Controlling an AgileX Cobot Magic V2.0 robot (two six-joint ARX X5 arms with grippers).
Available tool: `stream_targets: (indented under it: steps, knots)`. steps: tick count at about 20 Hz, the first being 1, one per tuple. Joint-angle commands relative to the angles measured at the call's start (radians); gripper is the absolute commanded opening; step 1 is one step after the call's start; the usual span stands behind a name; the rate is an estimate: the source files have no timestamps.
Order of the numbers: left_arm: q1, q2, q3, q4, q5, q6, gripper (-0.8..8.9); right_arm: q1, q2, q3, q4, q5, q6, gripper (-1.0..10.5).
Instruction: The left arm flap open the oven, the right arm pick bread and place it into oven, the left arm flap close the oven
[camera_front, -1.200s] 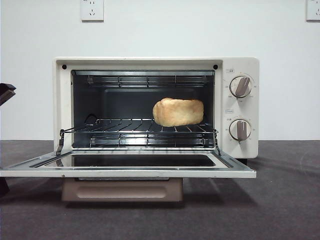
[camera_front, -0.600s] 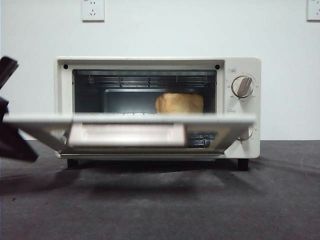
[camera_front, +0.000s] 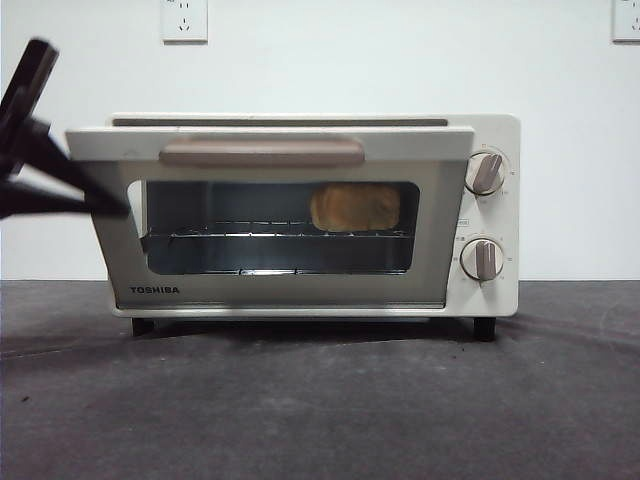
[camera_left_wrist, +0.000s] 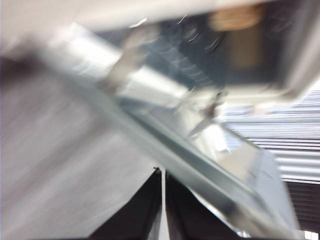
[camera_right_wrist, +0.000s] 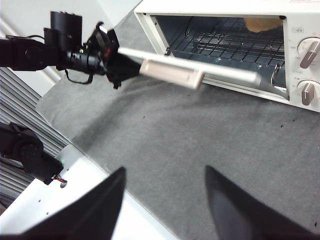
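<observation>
The TOSHIBA toaster oven (camera_front: 300, 215) stands on the dark grey bench (camera_front: 320, 400), and its door (camera_front: 270, 225) is nearly shut, with the top edge and the beige bar handle (camera_front: 262, 151) tipped a little toward the near side and a thin gap showing above. The bread (camera_front: 354, 208) lies inside on the wire rack (camera_front: 275, 235), on the right of the cavity, seen through the dark glass.

The left end effector (camera_front: 100, 205) reaches in from the left edge of the front view, its pointed tip at the door's left border, just below the top corner. From the tip the door lies to the right and slightly far; the door's long axis runs left to right across the oven's front, so a push toward the far side at that upper corner is what seems left to seat it. The left wrist view is blurred, but the two black jaws there stand pressed together with only a hairline between them, holding nothing. The arm slants down from upper left toward the door, cables trailing.

The right end effector (camera_right_wrist: 165, 200) waits well back over the near bench, jaws spread wide and empty. The left arm is by far the nearer to the door.

The closing step looks almost complete.
</observation>
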Motion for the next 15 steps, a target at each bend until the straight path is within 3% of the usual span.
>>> stream_targets:
  steps: [1,11,15]
  knots:
    - [-0.003,0.001,0.036,0.05,0.009,-0.089,0.16,0.009,0.002,0.018,0.006,0.0,0.018,3.1]
    - [-0.003,0.001,0.068,0.23,-0.109,-0.24,0.16,0.009,0.003,0.018,0.005,0.0,0.038,3.1]
    - [-0.003,0.0,0.068,0.319,-0.091,-0.299,0.16,0.009,0.003,0.018,0.002,0.0,0.039,3.1]
